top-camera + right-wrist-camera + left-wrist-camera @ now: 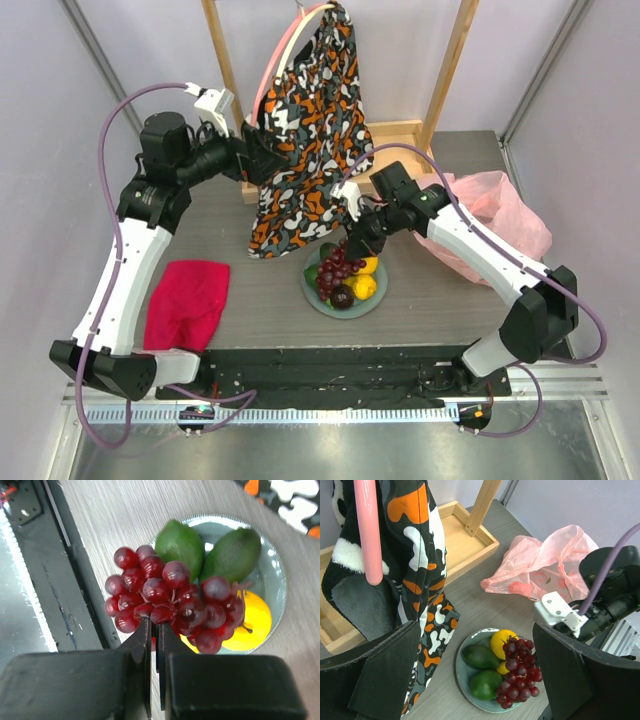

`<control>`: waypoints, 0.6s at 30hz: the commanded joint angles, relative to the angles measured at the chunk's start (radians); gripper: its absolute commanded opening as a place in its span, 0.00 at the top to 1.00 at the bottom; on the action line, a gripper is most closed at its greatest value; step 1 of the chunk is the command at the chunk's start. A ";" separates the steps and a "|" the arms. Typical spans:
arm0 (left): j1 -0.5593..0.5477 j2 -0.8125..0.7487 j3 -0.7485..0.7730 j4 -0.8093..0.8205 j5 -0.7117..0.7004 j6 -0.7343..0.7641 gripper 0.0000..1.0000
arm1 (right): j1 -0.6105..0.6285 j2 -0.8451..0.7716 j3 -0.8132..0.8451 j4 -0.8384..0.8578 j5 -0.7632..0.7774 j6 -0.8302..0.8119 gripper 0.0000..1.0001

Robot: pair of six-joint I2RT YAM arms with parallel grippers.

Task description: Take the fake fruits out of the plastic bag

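The grey tabletop (250, 300) carries a plate (345, 314) at front centre, a red cloth (188, 300) left, a pink bag (500, 215) right and a wooden tray (400, 135) behind.

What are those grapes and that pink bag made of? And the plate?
Grapes: probably hard plastic. They look glossy, with bright glints on each dark red ball.
Bag: thin plastic film, see-through pink and full of crinkles.
Plate: maybe glazed ceramic, maybe plastic. It is smooth, grey-green and slightly shiny, so it's hard to tell.
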 commanded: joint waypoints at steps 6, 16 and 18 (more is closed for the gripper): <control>0.008 0.009 -0.014 0.096 0.078 -0.079 0.00 | 0.003 0.027 -0.020 0.051 0.061 -0.005 0.95; 0.008 0.051 -0.002 0.126 0.101 -0.119 0.00 | 0.001 0.036 -0.075 0.063 0.173 -0.016 0.77; 0.008 0.052 -0.002 0.127 0.105 -0.117 0.00 | 0.003 0.033 -0.093 0.072 0.207 -0.017 0.65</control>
